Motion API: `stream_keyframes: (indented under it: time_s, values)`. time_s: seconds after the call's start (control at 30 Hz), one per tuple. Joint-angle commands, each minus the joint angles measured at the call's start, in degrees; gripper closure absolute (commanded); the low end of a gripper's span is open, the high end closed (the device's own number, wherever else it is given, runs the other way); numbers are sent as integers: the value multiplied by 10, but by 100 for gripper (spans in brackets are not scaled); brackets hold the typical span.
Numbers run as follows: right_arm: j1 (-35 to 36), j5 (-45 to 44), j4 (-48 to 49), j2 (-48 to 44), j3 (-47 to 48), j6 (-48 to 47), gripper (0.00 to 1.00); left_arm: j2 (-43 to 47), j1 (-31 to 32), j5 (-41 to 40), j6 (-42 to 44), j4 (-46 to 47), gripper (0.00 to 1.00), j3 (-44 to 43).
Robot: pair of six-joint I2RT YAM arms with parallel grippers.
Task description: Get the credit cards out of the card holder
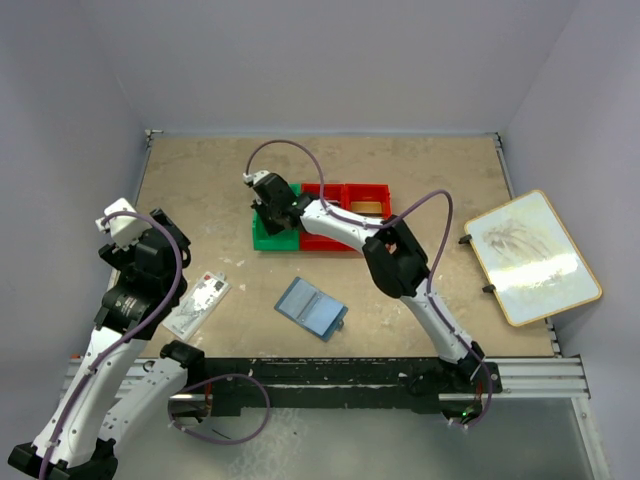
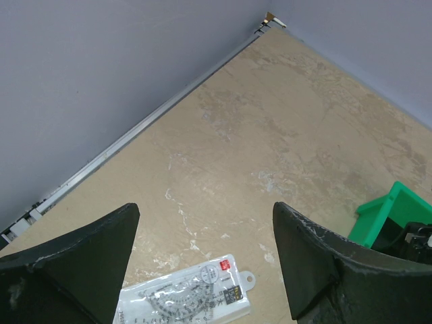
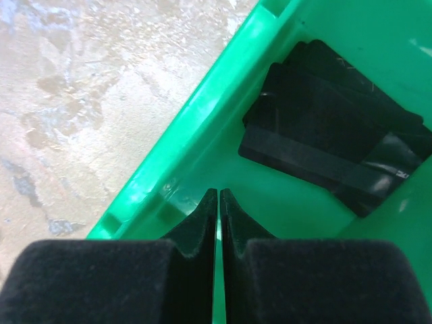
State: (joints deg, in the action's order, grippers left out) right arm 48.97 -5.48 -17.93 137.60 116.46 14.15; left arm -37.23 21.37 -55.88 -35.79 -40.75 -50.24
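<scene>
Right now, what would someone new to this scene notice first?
The right gripper hangs shut over the green bin at the far middle of the table, dark cards lying inside. The blue card holder lies open mid-table, nearer the arms.

**A:** Where is there room on the table (image 1: 200,180)?

**B:** The far left stretch, from the wall to the green bin (image 1: 264,238), is bare. The left gripper (image 2: 206,210) hangs over it with its jaws wide, and only the white packet (image 2: 185,297) lies at its near side.

**A:** And the middle?

**B:** The right arm (image 1: 400,262) crosses it slantwise, from its base to the green bin. The card holder (image 1: 311,307) lies open just left of that arm, with bare table around it.

**A:** Inside the bin?

**B:** The right gripper (image 3: 218,196), fingers together, sits close to one wall. Dark credit cards (image 3: 331,145) cover the floor beyond it. The red bins (image 1: 340,190) block the bin's right side.
</scene>
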Motion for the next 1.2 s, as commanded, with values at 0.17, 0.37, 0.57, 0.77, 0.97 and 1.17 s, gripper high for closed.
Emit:
stream_keyframes:
  time_s: [0.17,0.37,0.57,0.77,0.97,1.17]
  values:
    - [0,-29,5,15,31,19,94,1,-5,-3,9,22,22,1]
    - [0,-68,12,34,46,25,94,2,-5,-4,8,23,22,1]
    - [0,-76,20,47,72,29,93,2,-5,-3,8,22,22,1]
    - [1,-91,22,51,79,41,92,2,-5,-2,8,22,22,1]
    - [0,-117,31,47,82,53,92,2,-5,-2,8,23,22,1]
    - [0,-128,23,49,100,57,91,1,-5,-2,8,22,22,1]
